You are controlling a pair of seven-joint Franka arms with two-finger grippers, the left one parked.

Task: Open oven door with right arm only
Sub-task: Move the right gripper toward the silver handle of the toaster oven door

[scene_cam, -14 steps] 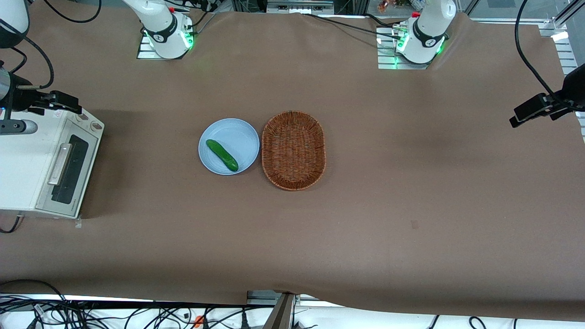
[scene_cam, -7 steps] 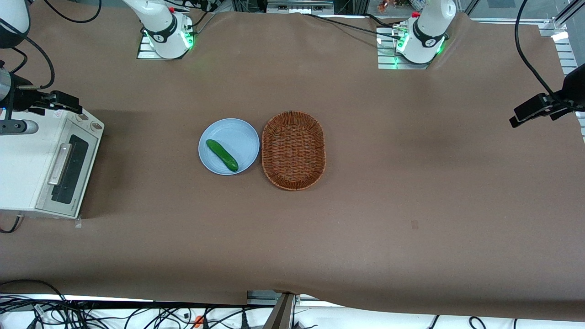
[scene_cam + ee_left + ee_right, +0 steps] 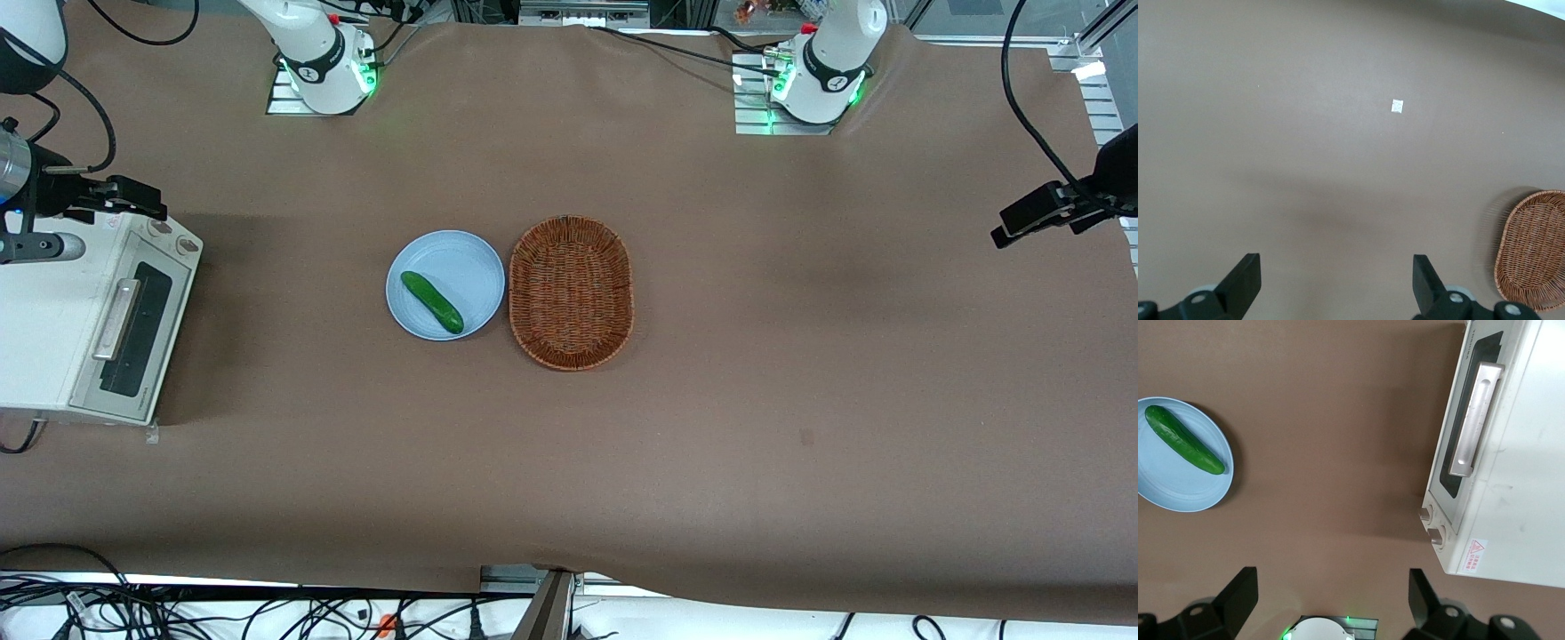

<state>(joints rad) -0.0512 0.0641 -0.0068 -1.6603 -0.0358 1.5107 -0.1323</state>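
Oven door (image 3: pixel 132 331): shut, flush with the front of the cream-white toaster oven (image 3: pixel 53 329), which sits at the working arm's end of the tabletop (image 3: pixel 711 427).
Handle (image 3: pixel 1476 418): silver bar along the door's upper edge, above the dark glass — free, nothing touching it.
Hand (image 3: pixel 1327 597): empty, fingers spread wide apart; it hangs above the oven's corner near the two knobs (image 3: pixel 1431 524), well apart from the handle.
Right arm (image 3: pixel 36 191): reaches in over the oven's top, at the end farther from the front camera.
Step in hand: approach to the handle, by my reading — no contact yet.
Doing it well: bring the hand along the oven's front toward the middle of the bar, turn the fingers to straddle it, come down squarely, close, then pull outward and down along the door's arc. A grip near the bar's end risks twisting or slipping, and a straight tug could drag the light oven.
Change from a second ago: the hand has barely moved over the oven; door, plate (image 3: pixel 467 267), cucumber (image 3: pixel 431 302) and basket (image 3: pixel 571 292) have not moved.
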